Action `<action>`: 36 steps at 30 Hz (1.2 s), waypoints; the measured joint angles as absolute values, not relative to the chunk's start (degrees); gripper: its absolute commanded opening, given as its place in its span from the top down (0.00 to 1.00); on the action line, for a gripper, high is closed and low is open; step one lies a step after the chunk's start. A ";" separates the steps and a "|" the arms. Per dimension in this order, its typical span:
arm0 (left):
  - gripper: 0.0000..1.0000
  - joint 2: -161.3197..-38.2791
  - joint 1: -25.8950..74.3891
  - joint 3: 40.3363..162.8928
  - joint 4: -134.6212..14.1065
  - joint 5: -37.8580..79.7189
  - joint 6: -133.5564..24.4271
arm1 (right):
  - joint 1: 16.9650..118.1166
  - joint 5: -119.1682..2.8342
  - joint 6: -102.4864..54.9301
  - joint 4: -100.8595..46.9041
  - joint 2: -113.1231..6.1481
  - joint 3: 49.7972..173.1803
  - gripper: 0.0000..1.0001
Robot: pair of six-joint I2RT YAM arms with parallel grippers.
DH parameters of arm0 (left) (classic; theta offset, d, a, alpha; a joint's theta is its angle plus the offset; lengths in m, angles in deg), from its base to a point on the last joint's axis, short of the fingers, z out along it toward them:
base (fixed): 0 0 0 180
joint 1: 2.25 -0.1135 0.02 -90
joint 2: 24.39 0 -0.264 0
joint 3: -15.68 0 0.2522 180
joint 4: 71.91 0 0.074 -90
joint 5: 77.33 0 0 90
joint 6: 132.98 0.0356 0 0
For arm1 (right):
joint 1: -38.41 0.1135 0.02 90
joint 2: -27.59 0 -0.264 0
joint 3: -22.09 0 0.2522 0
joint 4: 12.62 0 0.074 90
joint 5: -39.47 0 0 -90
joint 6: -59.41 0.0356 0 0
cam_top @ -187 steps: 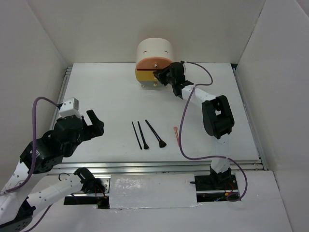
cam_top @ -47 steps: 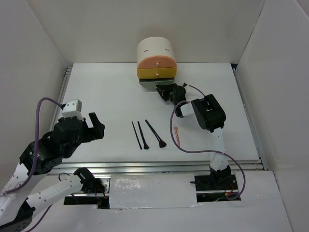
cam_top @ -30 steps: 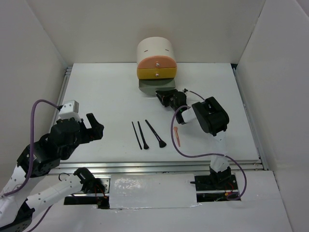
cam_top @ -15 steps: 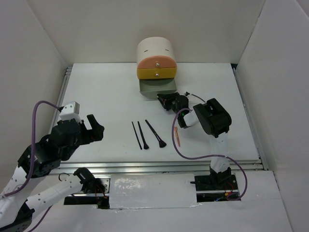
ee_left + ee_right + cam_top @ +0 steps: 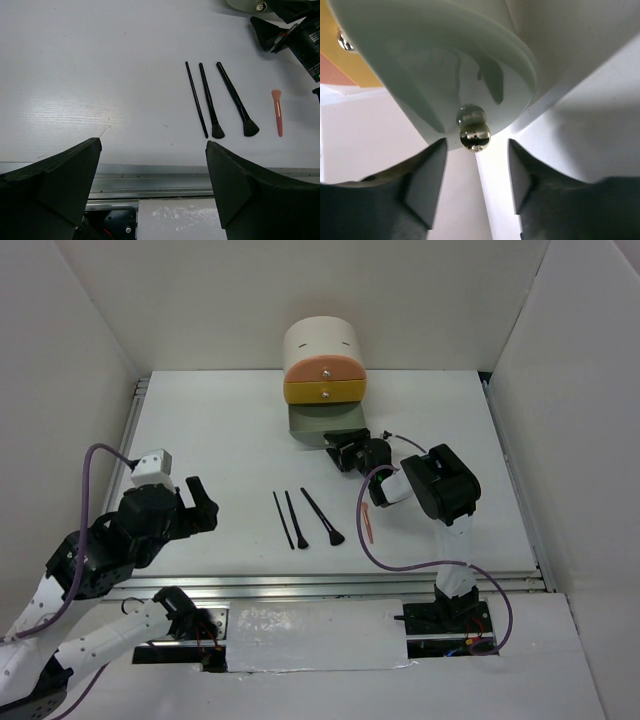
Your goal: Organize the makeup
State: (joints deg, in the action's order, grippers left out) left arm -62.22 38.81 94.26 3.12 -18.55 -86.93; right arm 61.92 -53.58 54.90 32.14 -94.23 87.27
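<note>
The makeup lies mid-table: a thin black stick (image 5: pixel 283 520) (image 5: pixel 196 99), a second black stick (image 5: pixel 295 519) (image 5: pixel 210 100), a black flared-head brush (image 5: pixel 322 517) (image 5: pixel 235 99) and a salmon-pink stick (image 5: pixel 367 523) (image 5: pixel 277 112). My right gripper (image 5: pixel 347 451) (image 5: pixel 476 146) stands open at the pulled-out green drawer (image 5: pixel 320 423) (image 5: pixel 445 75). Its brass knob (image 5: pixel 474 134) sits between the fingers with a gap on each side. My left gripper (image 5: pixel 197 504) (image 5: pixel 153 150) hangs wide open and empty, near the table's front left.
The cream organizer (image 5: pixel 322 343) stands at the back centre with orange and yellow drawers (image 5: pixel 323 392) closed. White walls enclose the table. A metal rail (image 5: pixel 150 175) runs along the front edge. The right arm's purple cable (image 5: pixel 372 540) loops over the pink stick.
The right gripper drew the green drawer out toward the front, then opened its jaws off the knob. The left arm shifted slightly.
</note>
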 measured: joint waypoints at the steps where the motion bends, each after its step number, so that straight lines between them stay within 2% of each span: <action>1: 0.01 -62.48 38.81 94.26 3.34 -18.58 -86.99 | 61.94 -53.90 54.68 32.01 -94.23 87.27 0.36; 10: 0.01 -71.00 38.81 94.28 5.31 -18.71 -88.31 | 62.18 -56.20 51.45 31.46 -91.98 87.27 0.31; 16: 0.01 -75.96 38.81 94.26 3.49 -16.61 -88.61 | 62.99 -60.29 45.17 25.69 -85.00 87.29 0.30; 19: 0.01 -77.23 38.81 93.96 2.14 -15.30 -88.79 | 64.15 -62.27 38.60 14.76 -79.56 89.28 0.30; 23: 0.01 -78.92 38.81 92.97 0.57 -14.03 -89.86 | 67.12 -61.25 26.55 -6.11 -75.74 98.00 0.29; 26: 0.01 -80.62 38.81 92.56 0.22 -13.70 -89.94 | 68.94 -59.76 19.16 -17.80 -75.28 102.57 0.29; 32: 0.01 -83.33 38.81 91.07 -1.29 -12.08 -89.77 | 72.52 -54.43 6.09 -39.57 -74.95 104.12 0.27; 36: 0.01 -82.89 38.81 90.04 -3.11 -10.97 -89.46 | 76.94 -49.51 -0.27 -49.54 -74.99 107.43 0.27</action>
State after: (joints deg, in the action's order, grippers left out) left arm -82.89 38.81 90.04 -3.11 -10.97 -89.46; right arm 76.94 -49.51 -0.27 -49.54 -74.99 107.43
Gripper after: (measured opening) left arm 0.994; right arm 0.727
